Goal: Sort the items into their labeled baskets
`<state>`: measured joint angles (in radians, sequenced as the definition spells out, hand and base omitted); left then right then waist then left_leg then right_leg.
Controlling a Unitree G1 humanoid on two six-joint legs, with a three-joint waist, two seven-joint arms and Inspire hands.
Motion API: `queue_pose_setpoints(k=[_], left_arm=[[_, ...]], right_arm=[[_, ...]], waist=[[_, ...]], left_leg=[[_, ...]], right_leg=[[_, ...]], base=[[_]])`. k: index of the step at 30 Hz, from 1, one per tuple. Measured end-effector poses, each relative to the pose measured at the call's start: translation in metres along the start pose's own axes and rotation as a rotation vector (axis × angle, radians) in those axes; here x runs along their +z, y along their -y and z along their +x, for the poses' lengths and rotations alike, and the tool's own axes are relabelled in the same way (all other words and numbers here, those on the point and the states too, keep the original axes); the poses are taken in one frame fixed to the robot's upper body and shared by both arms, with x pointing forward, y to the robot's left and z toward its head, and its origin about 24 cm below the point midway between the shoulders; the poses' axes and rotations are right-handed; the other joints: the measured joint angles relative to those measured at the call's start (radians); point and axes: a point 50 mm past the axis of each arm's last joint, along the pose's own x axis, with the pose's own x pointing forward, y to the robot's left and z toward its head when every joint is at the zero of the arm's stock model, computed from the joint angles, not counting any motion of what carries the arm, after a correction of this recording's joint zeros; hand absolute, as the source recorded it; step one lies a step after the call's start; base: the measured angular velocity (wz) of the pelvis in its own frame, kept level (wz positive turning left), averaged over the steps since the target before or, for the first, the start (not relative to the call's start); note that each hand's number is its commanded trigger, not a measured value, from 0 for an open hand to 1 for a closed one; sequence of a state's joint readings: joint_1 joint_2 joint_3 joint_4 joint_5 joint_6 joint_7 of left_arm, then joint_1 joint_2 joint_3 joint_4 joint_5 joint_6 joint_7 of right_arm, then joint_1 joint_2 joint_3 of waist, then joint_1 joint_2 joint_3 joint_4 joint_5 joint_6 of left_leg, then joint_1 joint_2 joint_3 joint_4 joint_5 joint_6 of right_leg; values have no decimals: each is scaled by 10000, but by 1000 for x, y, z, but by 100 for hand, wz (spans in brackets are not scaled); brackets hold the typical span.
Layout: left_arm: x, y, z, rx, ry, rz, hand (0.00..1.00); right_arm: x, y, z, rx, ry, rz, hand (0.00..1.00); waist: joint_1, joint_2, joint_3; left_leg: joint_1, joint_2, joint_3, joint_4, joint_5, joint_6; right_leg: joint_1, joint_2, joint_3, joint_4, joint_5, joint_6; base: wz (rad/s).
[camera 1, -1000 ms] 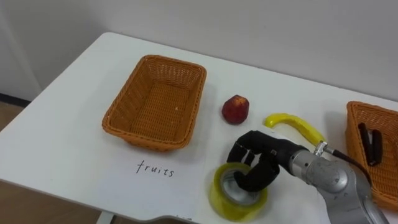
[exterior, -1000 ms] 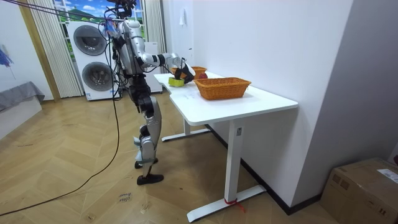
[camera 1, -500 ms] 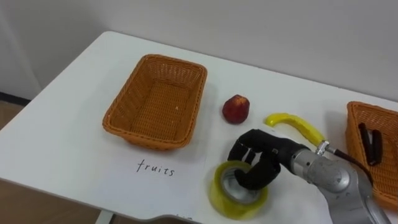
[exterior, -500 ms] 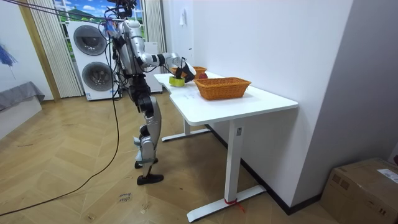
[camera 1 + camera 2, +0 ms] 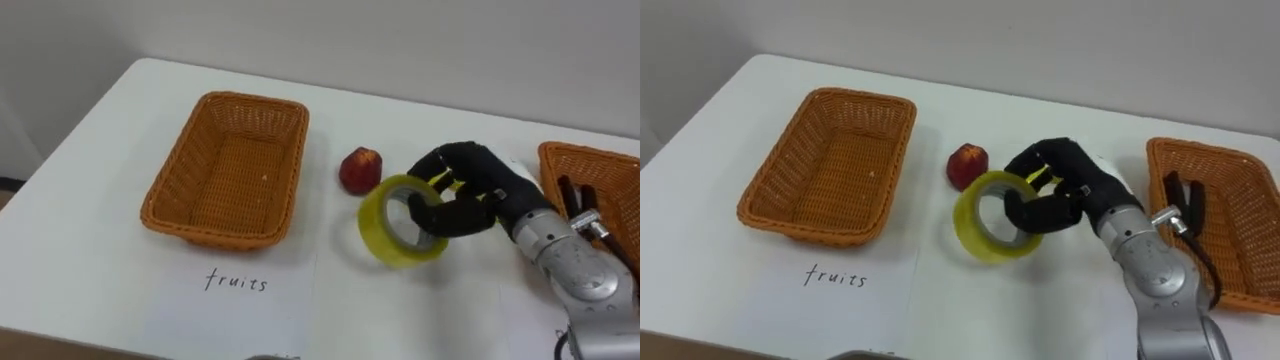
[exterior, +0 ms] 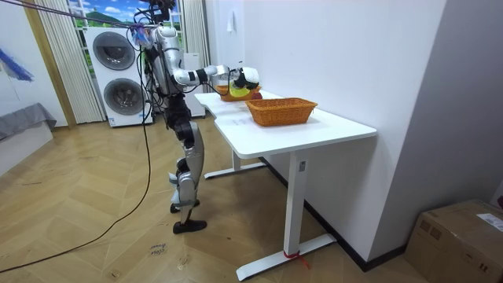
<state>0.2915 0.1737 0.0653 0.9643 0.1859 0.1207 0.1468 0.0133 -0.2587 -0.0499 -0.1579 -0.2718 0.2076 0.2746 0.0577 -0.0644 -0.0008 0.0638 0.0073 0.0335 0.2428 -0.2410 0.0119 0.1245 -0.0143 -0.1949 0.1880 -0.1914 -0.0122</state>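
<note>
My right hand (image 5: 470, 185) (image 5: 1065, 180) is shut on a yellow roll of tape (image 5: 398, 220) (image 5: 986, 216), held tilted above the white table (image 5: 90, 270). A red apple (image 5: 359, 170) (image 5: 967, 165) lies just left of the roll. The yellow banana (image 5: 1042, 175) is mostly hidden behind my hand. An empty wicker basket (image 5: 228, 165) (image 5: 830, 160) sits at the left above a paper reading "fruits" (image 5: 236, 282). A second wicker basket (image 5: 590, 195) (image 5: 1210, 215) at the right holds a black stapler (image 5: 1185, 205). In the room view my right hand (image 6: 240, 77) is raised over the table.
The table's front edge runs along the bottom of the eye views, and a white wall stands close behind the table. In the room view I stand at the table's far end, with two stacked washing machines (image 6: 118, 67) behind me.
My right hand has lifted the tape roll off the table and carried it up and forward, toward the banana. The camera has shifted a little.
</note>
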Motion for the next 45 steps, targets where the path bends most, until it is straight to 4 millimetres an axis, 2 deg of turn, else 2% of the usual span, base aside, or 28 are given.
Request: queue_pose_setpoints(k=[6,11,17,23,25,29,35,39,42,45], left_arm=[[-10,1,-2,-46,-245,34,0],[-14,2,-2,-73,-391,-44,0],[-20,3,-3,-113,-659,-15,0],[-22,4,-3,-127,-732,4,0],[-21,3,-3,-114,-703,-11,0],[-22,3,-3,-128,-744,-41,0],[-26,-2,-3,-8,-887,-376,0],[-31,-6,-4,139,-949,-458,0],[-35,-7,-5,171,-1043,-474,0],[-37,-12,-5,313,-1093,-564,0]], right_arm=[[0,9,-1,-1276,149,355,100],[0,15,-2,-1998,235,720,100],[-1,31,-7,-3366,410,1338,100],[-12,43,-10,-4584,53,1595,100],[-21,47,-11,-4875,-364,1611,100],[-28,56,-15,-5580,-638,1720,100],[-32,68,-20,-6357,-772,1641,100],[-41,77,-24,-6888,-1156,1442,100],[-46,82,-28,-7220,-1342,1632,100],[-50,82,-30,-7387,-1494,1657,100]], waist=[[-223,54,-3],[-261,70,8],[-397,81,22],[-566,67,26],[-609,27,44],[-599,-25,74],[-748,-235,54],[-830,-386,-22],[-789,-369,2],[-891,-359,8]], left_leg=[[17,10,66,-33,0,0],[78,12,139,-65,0,0],[122,13,170,-88,2,4],[177,17,176,-74,2,4],[160,19,187,-67,2,4],[150,31,335,-71,-1,7],[160,34,466,-138,-1,10],[199,59,538,-124,-3,14],[355,92,680,-154,-4,14],[354,144,716,-234,-18,-6]], right_leg=[[-26,3,39,1,0,0],[-20,7,165,5,0,1],[17,4,152,4,-2,3],[71,9,149,5,-3,4],[27,8,168,38,-3,4],[-53,14,306,31,-11,11],[-123,42,554,-19,-17,17],[-143,56,577,10,-11,20],[-55,69,671,11,-11,20],[-100,110,695,25,-9,16]], base=[[-2],[-5],[-1],[0],[-2],[-10],[-8],[-5],[-10],[-5]])
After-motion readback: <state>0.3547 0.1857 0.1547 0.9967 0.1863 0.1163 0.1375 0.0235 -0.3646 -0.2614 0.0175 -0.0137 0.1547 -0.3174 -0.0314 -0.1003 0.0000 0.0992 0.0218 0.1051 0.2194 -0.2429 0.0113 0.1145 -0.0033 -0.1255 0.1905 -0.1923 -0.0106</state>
